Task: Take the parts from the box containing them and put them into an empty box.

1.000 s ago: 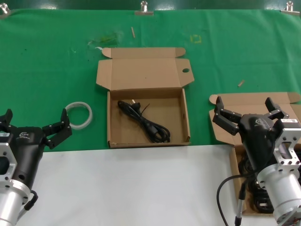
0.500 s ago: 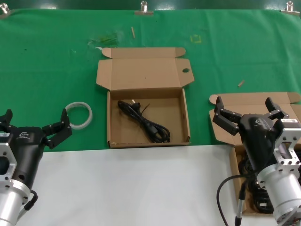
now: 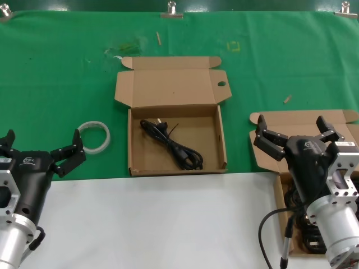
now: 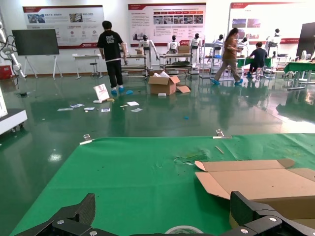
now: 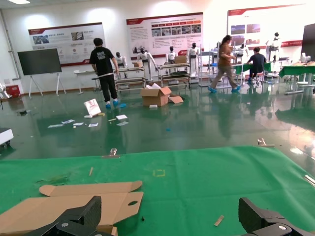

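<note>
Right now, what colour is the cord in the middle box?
Black, clearest in the head view: the power cord.

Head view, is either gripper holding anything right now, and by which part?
Nothing is held. The left gripper and the right gripper both hover open and empty.

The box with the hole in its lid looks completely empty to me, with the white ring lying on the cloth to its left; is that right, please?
Not quite. The box with the hole in its lid is not empty: the head view shows one black power cord lying inside it. The white ring does lie on the green cloth to its left.
</note>
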You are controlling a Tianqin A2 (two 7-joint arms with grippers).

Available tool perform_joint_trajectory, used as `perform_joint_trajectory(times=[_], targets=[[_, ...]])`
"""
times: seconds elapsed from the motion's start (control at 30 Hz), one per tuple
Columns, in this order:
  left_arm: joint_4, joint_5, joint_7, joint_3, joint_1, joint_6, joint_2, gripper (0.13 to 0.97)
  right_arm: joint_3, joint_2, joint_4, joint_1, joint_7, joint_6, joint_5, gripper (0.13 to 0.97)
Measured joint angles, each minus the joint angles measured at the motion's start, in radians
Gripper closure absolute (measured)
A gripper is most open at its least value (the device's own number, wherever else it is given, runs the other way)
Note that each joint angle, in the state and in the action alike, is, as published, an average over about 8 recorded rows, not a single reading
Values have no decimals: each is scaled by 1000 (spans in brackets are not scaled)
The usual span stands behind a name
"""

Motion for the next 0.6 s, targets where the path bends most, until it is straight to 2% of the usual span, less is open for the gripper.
perform_joint_trajectory(times=[0.6], targets=[[0, 0, 0, 0, 0, 0, 0, 132, 0, 0, 0, 0, 0, 0, 0, 129]])
